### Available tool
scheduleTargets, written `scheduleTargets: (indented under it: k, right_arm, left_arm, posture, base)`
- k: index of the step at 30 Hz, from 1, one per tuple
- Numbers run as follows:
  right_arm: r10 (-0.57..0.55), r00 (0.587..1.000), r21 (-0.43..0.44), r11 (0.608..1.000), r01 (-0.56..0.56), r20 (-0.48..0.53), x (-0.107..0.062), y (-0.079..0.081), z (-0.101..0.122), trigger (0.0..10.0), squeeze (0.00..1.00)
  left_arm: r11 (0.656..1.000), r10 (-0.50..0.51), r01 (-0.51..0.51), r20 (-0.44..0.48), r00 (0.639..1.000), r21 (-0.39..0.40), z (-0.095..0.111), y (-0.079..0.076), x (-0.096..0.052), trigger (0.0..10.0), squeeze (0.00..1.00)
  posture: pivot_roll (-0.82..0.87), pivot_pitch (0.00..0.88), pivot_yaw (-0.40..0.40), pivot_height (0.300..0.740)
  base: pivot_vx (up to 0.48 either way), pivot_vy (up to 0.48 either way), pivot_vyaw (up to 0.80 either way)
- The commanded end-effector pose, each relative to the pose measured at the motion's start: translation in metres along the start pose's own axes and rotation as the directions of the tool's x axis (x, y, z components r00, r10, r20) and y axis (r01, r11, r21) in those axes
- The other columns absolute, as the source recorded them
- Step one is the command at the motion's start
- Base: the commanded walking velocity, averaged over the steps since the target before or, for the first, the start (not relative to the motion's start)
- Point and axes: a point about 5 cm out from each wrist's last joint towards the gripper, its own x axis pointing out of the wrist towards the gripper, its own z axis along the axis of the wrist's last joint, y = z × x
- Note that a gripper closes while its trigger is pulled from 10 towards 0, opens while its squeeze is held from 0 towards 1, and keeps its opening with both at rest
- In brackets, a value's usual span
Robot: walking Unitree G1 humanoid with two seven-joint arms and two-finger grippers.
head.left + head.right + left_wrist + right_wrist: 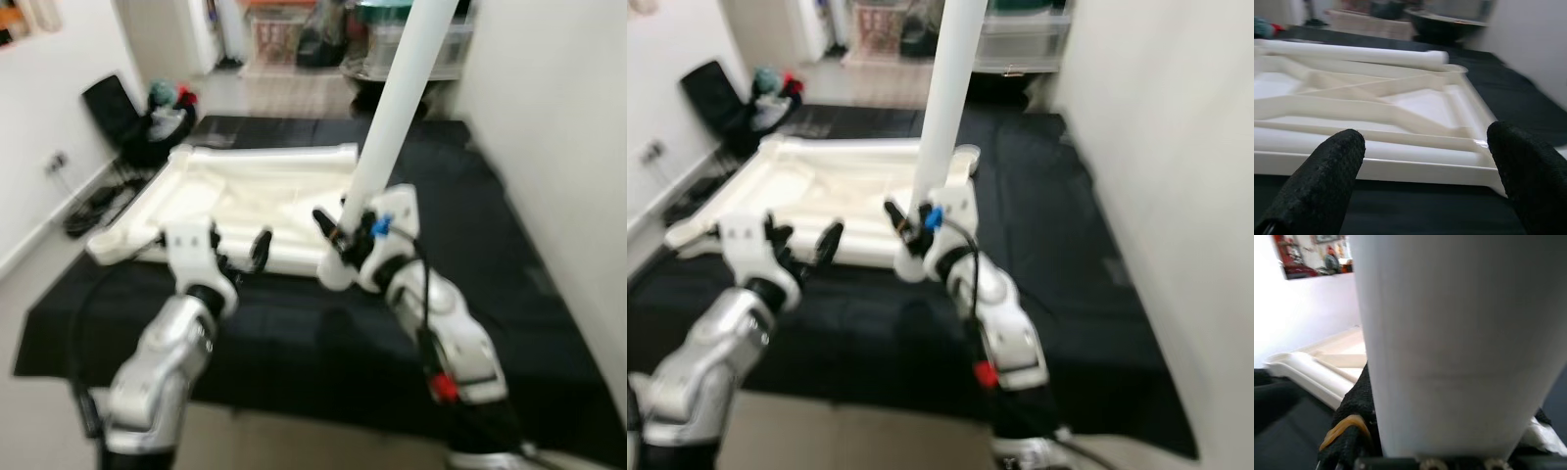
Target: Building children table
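Glossy smooth cream plastic tabletop, smooth white leg, matt black cloth mat

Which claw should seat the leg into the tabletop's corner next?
Probably the right claw: it is shut on the white table leg, held upright by the upturned tabletop near corner. The left claw is open, holding nothing.

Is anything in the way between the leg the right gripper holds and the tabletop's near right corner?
Nothing visible. The right gripper holds the leg upright well above the black mat, beside the upside-down tabletop's near right corner. The open left gripper hovers further left, clear of that gap.
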Motion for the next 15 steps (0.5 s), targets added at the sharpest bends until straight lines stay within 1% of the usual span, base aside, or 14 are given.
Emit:
scheduleTargets:
  k: [1,3,5,11,13,15]
  right_arm:
    - [0.008,1.000,-0.004,1.000,-0.008,0.029,0.0024,0.0043,0.0064,10.0,0.00]
    - [0.004,0.999,-0.005,1.000,-0.004,0.033,0.0025,0.0030,0.0076,10.0,0.00]
    - [-0.001,0.999,-0.008,1.000,0.001,0.036,0.0032,0.0019,0.0080,10.0,0.00]
    - [0.003,0.999,-0.014,1.000,-0.002,0.040,0.0049,0.0021,0.0096,10.0,0.00]
    - [0.006,0.999,-0.019,1.000,-0.005,0.041,0.0053,0.0025,0.0105,10.0,0.00]
    - [0.008,0.999,-0.013,1.000,-0.007,0.041,0.0066,0.0030,0.0115,10.0,0.00]
  left_arm:
    - [0.999,0.036,-0.035,-0.023,0.999,0.019,-0.0024,0.0073,-0.0012,10.0,0.00]
    - [0.999,0.039,-0.039,-0.012,0.999,0.032,-0.0017,0.0072,-0.0010,10.0,0.00]
    - [0.997,0.044,-0.045,0.009,0.999,0.066,0.0018,0.0079,0.0000,10.0,0.00]
    - [0.996,0.024,-0.027,0.032,0.999,0.082,0.0040,0.0049,0.0033,10.0,0.00]
    - [0.995,0.027,-0.030,0.031,0.999,0.095,0.0042,0.0045,0.0035,10.0,0.00]
    - [0.991,0.031,-0.031,0.002,1.000,0.127,0.0005,0.0052,0.0035,10.0,0.00]
  posture:
    - [-0.07,0.042,0.039,0.740]
    - [-0.07,0.041,0.039,0.740]
    - [-0.07,0.040,0.042,0.740]
    - [-0.07,0.033,0.035,0.740]
    - [-0.07,0.031,0.035,0.740]
    - [-0.07,0.024,0.040,0.740]
  base:
    - [0.000,0.480,0.00]
    - [0.000,0.480,0.00]
    - [0.000,0.000,0.00]
    - [0.000,0.000,0.00]
    - [0.000,0.000,-0.43]
    - [0.000,0.000,-0.80]
